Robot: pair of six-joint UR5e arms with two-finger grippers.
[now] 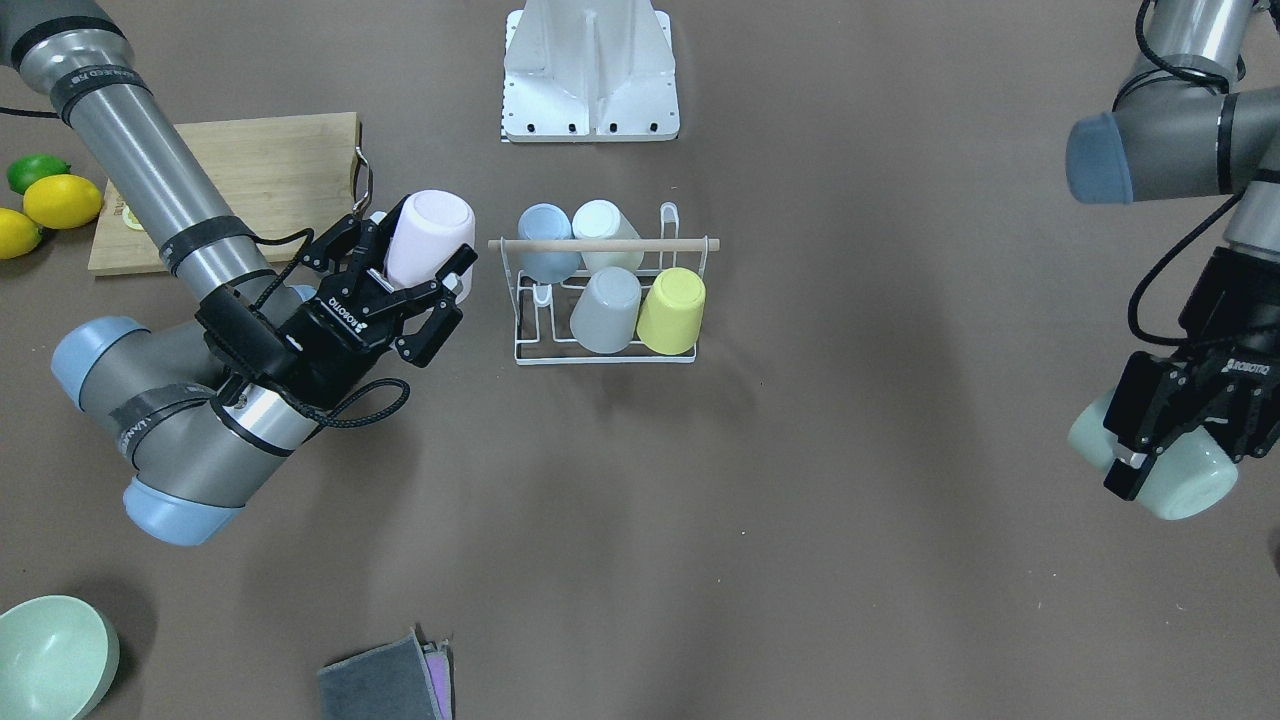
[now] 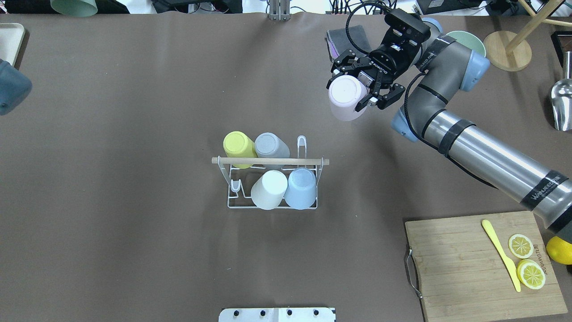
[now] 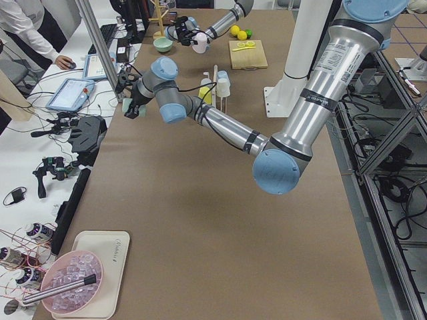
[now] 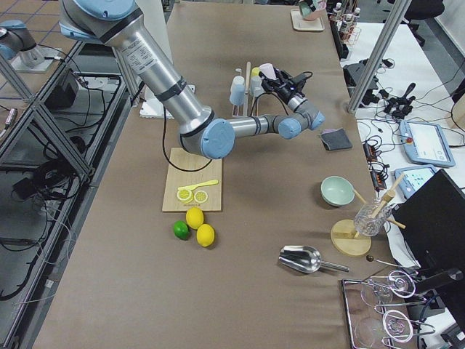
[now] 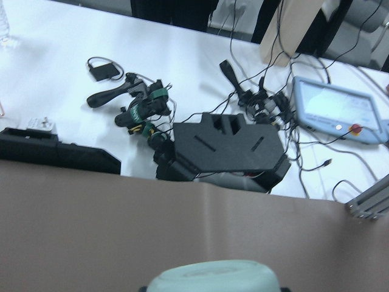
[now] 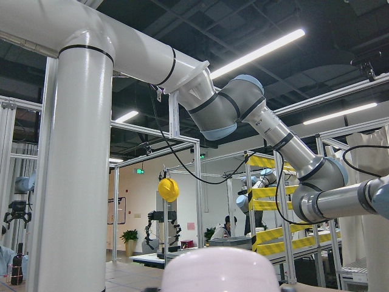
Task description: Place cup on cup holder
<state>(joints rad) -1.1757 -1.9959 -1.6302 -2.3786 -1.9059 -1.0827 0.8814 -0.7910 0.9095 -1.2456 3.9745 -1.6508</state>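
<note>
Obs: right pincer [image 2: 353,91] clamped on pink cup [image 2: 344,102], base up, above the surface [image 2: 134,179]. In the overhead view the cup holder [image 2: 270,161] lies at 7 o'clock from it, free prong [image 2: 302,142] nearest. Left pincer [image 1: 1180,445] grips green cup [image 1: 1195,487], farther off.

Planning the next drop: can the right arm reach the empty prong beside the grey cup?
Likely yes: that prong sits at the rack's end nearest the right tool, with bare table between.

Wooden cutting board [image 2: 464,268] on table [image 2: 134,134]; yellow knife [image 2: 500,253] and two lemon slices [image 2: 520,245] lie on it. Two whole lemons [image 1: 62,200] and a lime [image 1: 37,172] just beside board. Green bowl [image 1: 50,655], folded grey cloth [image 1: 380,685], metal scoop [image 4: 301,258] well apart.
</note>
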